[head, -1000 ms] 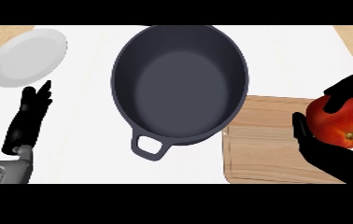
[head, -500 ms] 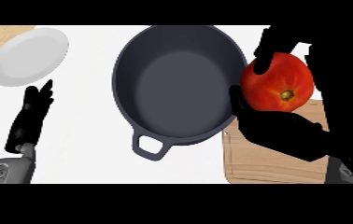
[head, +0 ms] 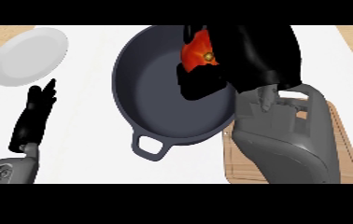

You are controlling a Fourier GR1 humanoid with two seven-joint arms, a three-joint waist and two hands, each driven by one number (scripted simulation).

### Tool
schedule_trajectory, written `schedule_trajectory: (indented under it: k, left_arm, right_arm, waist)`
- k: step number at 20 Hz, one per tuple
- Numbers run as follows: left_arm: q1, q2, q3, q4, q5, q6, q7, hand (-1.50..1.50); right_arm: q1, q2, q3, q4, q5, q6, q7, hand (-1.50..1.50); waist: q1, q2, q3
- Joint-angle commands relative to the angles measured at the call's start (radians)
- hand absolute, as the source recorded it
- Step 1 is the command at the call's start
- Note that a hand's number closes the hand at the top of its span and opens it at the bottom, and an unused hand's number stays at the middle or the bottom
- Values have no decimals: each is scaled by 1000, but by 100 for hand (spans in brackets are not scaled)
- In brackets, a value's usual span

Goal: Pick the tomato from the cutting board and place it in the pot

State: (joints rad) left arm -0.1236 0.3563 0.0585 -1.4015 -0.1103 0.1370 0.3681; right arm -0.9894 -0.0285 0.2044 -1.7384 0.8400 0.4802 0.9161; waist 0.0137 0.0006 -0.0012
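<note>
Tomato, round, red and glossy [head: 199,54], sits wrapped in the curled black fingers [head: 207,80] of the right hand [head: 255,55], only a wedge of its skin and the small stalk scar showing between them. The fingers are closed round it, the thumb side hidden, so the fruit is plainly held and not resting on anything. The hand hangs over the upper right part of the wide dark grey metal pot with a loop handle [head: 148,108], above the pot's inside rather than its rim; how high above the pot's floor cannot be told from this steep view. The grey forearm slants in from the lower right, covering much of the pale wooden cutting board [head: 234,169], which lies just right of the pot.

By my reading the carry is done and the placing step is in hand: what remains is to lower the fruit toward the pot's floor and uncurl the fingers so it settles inside.

The left hand [head: 34,115] rests at the left edge, fingers straight and up, holding nothing, below a round white plate [head: 31,55].
</note>
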Motion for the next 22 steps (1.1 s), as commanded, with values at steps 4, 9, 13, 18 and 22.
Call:
schedule_trajectory:
  k: [4,9,13,18,22]
  left_arm:
    - [41,30,21,-60,13,-35,24,0]
    - [-30,28,50,21,29,-59,6,0]
    - [-8,6,15,-31,-13,-24,34,0]
    - [31,-30,4,-32,-18,-8,-1,0]
    - [38,-19,13,-42,-31,-9,13,0]
  right_arm:
    - [22,28,33,239,-97,-188,93,150]
    - [30,28,66,323,-192,-328,17,-150]
    - [51,28,42,363,-256,-563,-67,-150]
    - [51,28,9,316,-258,-810,-84,-150]
    - [159,27,-54,221,-208,-849,-157,-150]
  waist:
    - [21,0,1]
    - [0,2,1]
    - [13,5,1]
    - [11,3,1]
    - [-15,-2,2]
